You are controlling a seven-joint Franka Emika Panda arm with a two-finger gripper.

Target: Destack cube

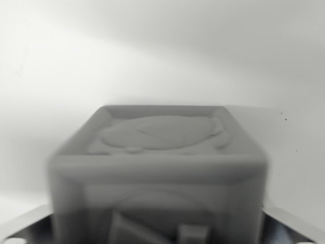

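I see grey cube [157,173] filling lower middle of wrist view, close to camera and blurred. Raised rim on top face, rounded relief inside it (shape unreadable through blur). Front face carries more raised shapes, cut off at bottom edge. Metal fingers [28,226] of end effector [157,231] flank cube at both lower corners; I cannot tell whether they clamp it or stand apart. Pale tabletop [162,56] behind, plain, few tiny dark specks at wrist view's right. Cube blocks everything beneath it.
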